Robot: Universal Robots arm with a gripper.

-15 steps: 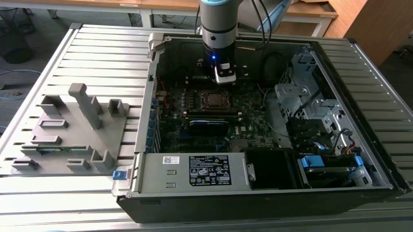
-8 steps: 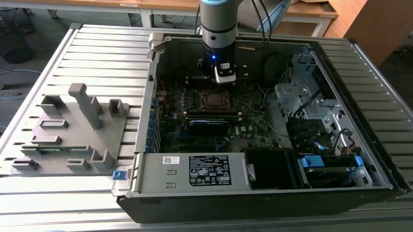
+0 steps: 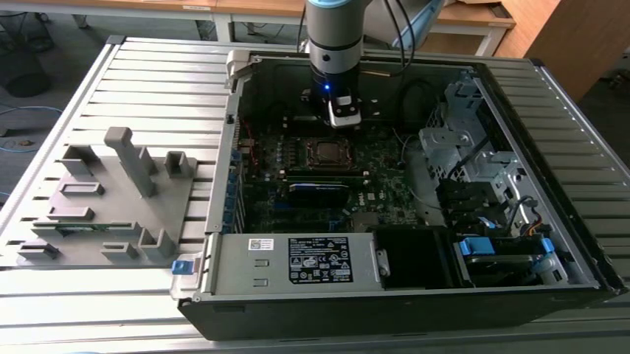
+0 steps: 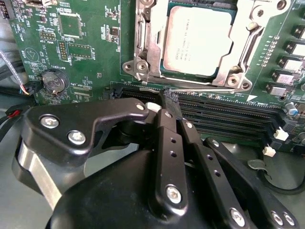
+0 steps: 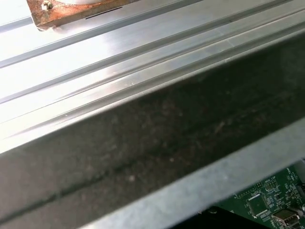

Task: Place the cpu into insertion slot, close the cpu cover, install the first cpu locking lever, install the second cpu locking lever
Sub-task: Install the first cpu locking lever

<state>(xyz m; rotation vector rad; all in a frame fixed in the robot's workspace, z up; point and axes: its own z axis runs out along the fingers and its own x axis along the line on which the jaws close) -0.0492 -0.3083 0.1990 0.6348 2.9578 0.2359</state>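
1. The table (image 3: pixel 147 74) is made of silver slats. A big open computer case (image 3: pixel 414 313) lies on it, close to the table's right edge in the exterior view.
2. The green motherboard (image 3: pixel 389 177) lies flat on the floor of the case.
3. The arm (image 3: pixel 337 37) comes straight down into the case near its back wall.
4. The gripper (image 3: pixel 343 116) hangs low over the motherboard. In the second wrist view its two black fingers (image 4: pixel 164 124) are pressed together at the tips, and I see nothing between them.
5. The insertion slot (image 3: pixel 325 152) sits near the middle of the motherboard, just beside the gripper.
6. The long black memory slots (image 4: pixel 224 112) run along one edge of the insertion slot. The fingertips sit right over the nearest one.
7. The cpu cover (image 4: pixel 148 36) looks like it is down around the chip, but I can't be sure it is shut all the way.
8. The cpu (image 4: pixel 198 40) lies flat inside the insertion slot, with its grey top up and its sides lined up with the rim.
9. The main thing is that the cpu lies off to one side of the fingertips, not the way the fingers point. It is near them but not touching.
10. A thin metal rod (image 4: pixel 195 90) lies along the slot edge closest to the fingertips — maybe a locking lever.
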